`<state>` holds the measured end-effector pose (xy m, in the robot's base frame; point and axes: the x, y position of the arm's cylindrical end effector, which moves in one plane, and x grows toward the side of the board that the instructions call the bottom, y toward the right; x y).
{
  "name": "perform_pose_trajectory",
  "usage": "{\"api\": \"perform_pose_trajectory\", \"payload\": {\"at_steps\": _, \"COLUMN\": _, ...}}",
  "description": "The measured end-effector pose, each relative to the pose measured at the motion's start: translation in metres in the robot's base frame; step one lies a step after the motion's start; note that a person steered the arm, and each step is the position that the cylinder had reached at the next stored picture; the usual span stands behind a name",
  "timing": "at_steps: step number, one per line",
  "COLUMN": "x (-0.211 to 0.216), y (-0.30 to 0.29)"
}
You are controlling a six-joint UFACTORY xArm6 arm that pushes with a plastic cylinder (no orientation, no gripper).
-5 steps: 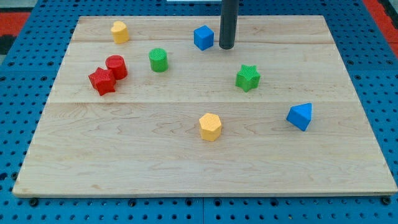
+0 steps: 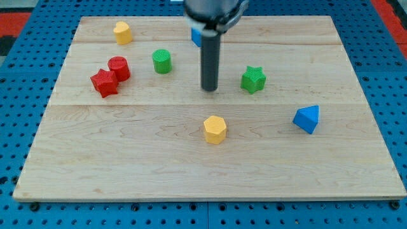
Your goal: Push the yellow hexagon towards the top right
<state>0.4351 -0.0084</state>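
My tip [image 2: 209, 89] rests on the desk [image 2: 127, 159] near mid-board, just far of the yellow hexagon [image 2: 215, 130] and well apart from it, with the green star [image 2: 253, 79] to its right. There is no pincer on this arm (only the rod, so nothing is clenched or released).

The hexagon sits in the near half, slightly right of centre. To send it to the far right, the tip would best circle round to the hexagon's near-left side and push through its middle, steering between the green star and the blue pyramid [image 2: 307, 119].

The desk is pale wooden planks on a blue pegboard [image 2: 19, 210]. Also present: a green cylinder [image 2: 162, 61], two red blocks [image 2: 110, 76], a second yellow block [image 2: 123, 32] at far left, and a blue block [image 2: 196, 36] partly hidden behind the rod.
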Motion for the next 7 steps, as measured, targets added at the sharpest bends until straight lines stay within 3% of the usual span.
{"api": "perform_pose_trajectory", "payload": {"at_steps": 1, "x": 0.062, "y": -0.027}}
{"api": "perform_pose_trajectory", "payload": {"at_steps": 2, "x": 0.109, "y": 0.009}}
{"api": "perform_pose_trajectory", "payload": {"at_steps": 3, "x": 0.08, "y": 0.051}}
{"api": "perform_pose_trajectory", "payload": {"at_steps": 4, "x": 0.038, "y": 0.027}}
{"api": "perform_pose_trajectory", "payload": {"at_steps": 5, "x": 0.062, "y": 0.046}}
{"api": "perform_pose_trajectory", "payload": {"at_steps": 6, "x": 0.075, "y": -0.032}}
{"api": "perform_pose_trajectory", "payload": {"at_steps": 7, "x": 0.049, "y": -0.02}}
